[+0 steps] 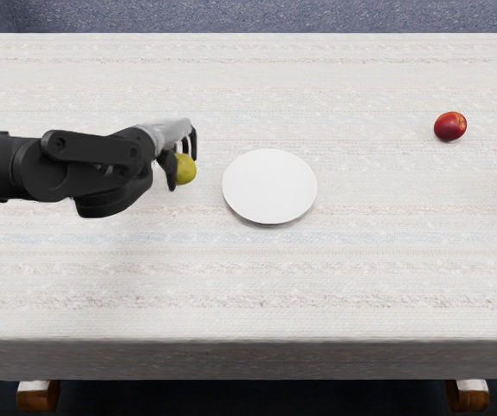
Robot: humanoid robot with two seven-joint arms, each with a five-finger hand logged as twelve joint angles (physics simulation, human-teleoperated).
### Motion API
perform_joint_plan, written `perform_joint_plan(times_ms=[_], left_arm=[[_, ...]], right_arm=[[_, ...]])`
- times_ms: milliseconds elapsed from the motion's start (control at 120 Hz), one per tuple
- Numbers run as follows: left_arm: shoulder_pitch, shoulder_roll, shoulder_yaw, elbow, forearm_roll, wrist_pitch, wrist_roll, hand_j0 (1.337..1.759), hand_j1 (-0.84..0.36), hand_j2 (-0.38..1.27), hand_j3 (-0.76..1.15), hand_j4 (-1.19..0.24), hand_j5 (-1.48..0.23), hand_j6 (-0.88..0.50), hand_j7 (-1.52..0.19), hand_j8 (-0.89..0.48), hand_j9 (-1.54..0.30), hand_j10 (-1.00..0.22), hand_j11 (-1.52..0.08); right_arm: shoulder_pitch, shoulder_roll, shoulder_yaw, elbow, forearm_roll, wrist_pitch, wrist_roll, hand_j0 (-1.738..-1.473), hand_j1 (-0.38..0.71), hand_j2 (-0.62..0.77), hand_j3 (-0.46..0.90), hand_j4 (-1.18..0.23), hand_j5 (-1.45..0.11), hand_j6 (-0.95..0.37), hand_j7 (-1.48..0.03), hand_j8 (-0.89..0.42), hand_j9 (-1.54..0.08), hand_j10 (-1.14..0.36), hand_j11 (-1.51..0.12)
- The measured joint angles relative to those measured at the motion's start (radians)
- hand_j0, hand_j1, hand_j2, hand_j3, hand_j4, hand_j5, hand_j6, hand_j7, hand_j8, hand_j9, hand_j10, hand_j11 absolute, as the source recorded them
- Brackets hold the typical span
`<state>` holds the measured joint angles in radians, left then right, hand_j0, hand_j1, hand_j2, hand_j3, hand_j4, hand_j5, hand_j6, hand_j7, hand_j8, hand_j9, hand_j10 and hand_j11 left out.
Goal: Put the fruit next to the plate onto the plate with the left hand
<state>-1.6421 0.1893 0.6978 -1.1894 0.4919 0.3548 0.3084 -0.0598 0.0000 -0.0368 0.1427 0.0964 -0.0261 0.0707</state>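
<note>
The left hand (172,154) gripped the yellow-green fruit (186,169) in curled fingers, and it probably needed a firm, level carry to the plate (269,185).

One white plate (269,185), one red fruit (449,126), apparently one yellow-green fruit (186,170), one robot hand (160,147).

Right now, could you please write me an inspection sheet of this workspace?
Surface: white table, with wooden feet under its front edge.
Job's things: yellow-green fruit left of the white plate, not touching it; the plate holds nothing.
Clutter: red fruit alone at the far right.
Grippers: left hand curled around the yellow-green fruit; right hand not in view.
Cables: nothing seen.
Surroundings: dark floor beyond the table.
</note>
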Motion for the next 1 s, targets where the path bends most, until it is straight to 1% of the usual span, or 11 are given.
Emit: perform_joint_plan(times_ms=[275,333,400,417,425,500,600,708,867,900,1000], left_arm=[[-0.032,-0.088,-0.133,-0.011,-0.001,-0.006,-0.001,1.655,-0.36,0.71,0.00,-0.59,-1.21,-0.36,-1.17,-0.45,-1.15,-0.86,-1.16],[-0.030,-0.107,-0.156,-0.010,0.000,-0.007,-0.001,1.655,-0.41,0.83,0.00,-0.59,-1.21,-0.36,-1.17,-0.50,-1.15,-0.86,-1.16],[-0.010,-0.161,-0.185,0.004,0.005,-0.006,-0.002,1.655,-0.42,0.88,0.00,-0.65,-1.21,-0.38,-1.17,-0.53,-1.16,-0.86,-1.16],[-0.004,-0.171,-0.192,0.012,0.006,-0.006,-0.002,1.655,-0.44,0.92,0.00,-0.67,-1.21,-0.40,-1.17,-0.52,-1.16,-0.86,-1.16],[-0.002,-0.175,-0.195,0.016,0.006,-0.007,-0.003,1.654,-0.48,1.01,0.00,-0.68,-1.20,-0.41,-1.17,-0.53,-1.16,-0.86,-1.16],[0.010,-0.189,-0.216,0.063,0.008,-0.011,-0.002,1.655,-0.54,0.76,0.00,-0.73,-1.17,-0.55,-1.15,-0.63,-1.14,-0.86,-1.15],[0.015,-0.189,-0.249,0.106,-0.012,-0.013,-0.005,1.656,-0.34,0.49,0.00,-0.57,-0.88,-0.46,-0.87,-0.51,-0.86,-0.65,-0.86],[0.014,-0.189,-0.264,0.120,-0.030,-0.019,-0.008,1.657,-0.18,0.31,0.00,-0.44,-0.65,-0.37,-0.65,-0.40,-0.64,-0.49,-0.64],[0.085,0.035,-0.356,0.091,-0.076,-0.157,-0.011,1.658,-0.06,0.17,0.00,-0.34,-0.48,-0.31,-0.47,-0.32,-0.47,-0.36,-0.47],[0.116,0.100,-0.391,0.069,-0.109,-0.209,-0.011,1.658,-0.04,0.15,0.00,-0.32,-0.45,-0.30,-0.45,-0.31,-0.45,-0.34,-0.45],[0.140,0.269,-0.455,0.022,-0.276,-0.411,-0.011,1.658,-0.01,0.11,0.00,-0.30,-0.40,-0.28,-0.40,-0.29,-0.40,-0.31,-0.40]], right_arm=[[0.000,0.000,0.000,0.000,0.000,0.000,0.000,-1.658,-0.31,-0.01,0.00,-0.03,-0.04,-0.03,-0.04,-0.03,-0.04,-0.03,-0.04],[0.000,0.000,0.000,0.000,0.000,0.000,0.000,-1.658,-0.31,-0.01,0.00,-0.03,-0.04,-0.03,-0.04,-0.03,-0.04,-0.03,-0.04],[0.000,0.000,0.000,0.000,0.000,0.000,0.000,-1.658,-0.31,-0.01,0.00,-0.03,-0.04,-0.03,-0.04,-0.03,-0.04,-0.03,-0.04],[0.000,0.000,0.000,0.000,0.000,0.000,0.000,-1.658,-0.31,-0.01,0.00,-0.03,-0.04,-0.03,-0.04,-0.03,-0.04,-0.03,-0.04],[0.000,0.000,0.000,0.000,0.000,0.000,0.000,-1.658,-0.31,-0.01,0.00,-0.03,-0.04,-0.03,-0.04,-0.03,-0.04,-0.03,-0.04],[0.000,0.000,0.000,0.000,0.000,0.000,0.000,-1.658,-0.31,-0.01,0.00,-0.03,-0.04,-0.03,-0.04,-0.03,-0.04,-0.03,-0.04],[0.000,0.000,0.000,0.000,0.000,0.000,0.000,-1.658,-0.31,-0.01,0.00,-0.03,-0.04,-0.03,-0.04,-0.03,-0.04,-0.03,-0.04],[0.000,0.000,0.000,0.000,0.000,0.000,0.000,-1.658,-0.31,-0.01,0.00,-0.03,-0.04,-0.03,-0.04,-0.03,-0.04,-0.03,-0.04],[0.000,0.000,0.000,0.000,0.000,0.000,0.000,-1.658,-0.31,-0.01,0.00,-0.03,-0.04,-0.03,-0.04,-0.03,-0.04,-0.03,-0.04],[0.000,0.000,0.000,0.000,0.000,0.000,0.000,-1.658,-0.31,-0.01,0.00,-0.03,-0.04,-0.03,-0.04,-0.03,-0.04,-0.03,-0.04],[0.000,0.000,0.000,0.000,0.000,0.000,0.000,-1.658,-0.31,-0.01,0.00,-0.03,-0.04,-0.03,-0.04,-0.03,-0.04,-0.03,-0.04]])
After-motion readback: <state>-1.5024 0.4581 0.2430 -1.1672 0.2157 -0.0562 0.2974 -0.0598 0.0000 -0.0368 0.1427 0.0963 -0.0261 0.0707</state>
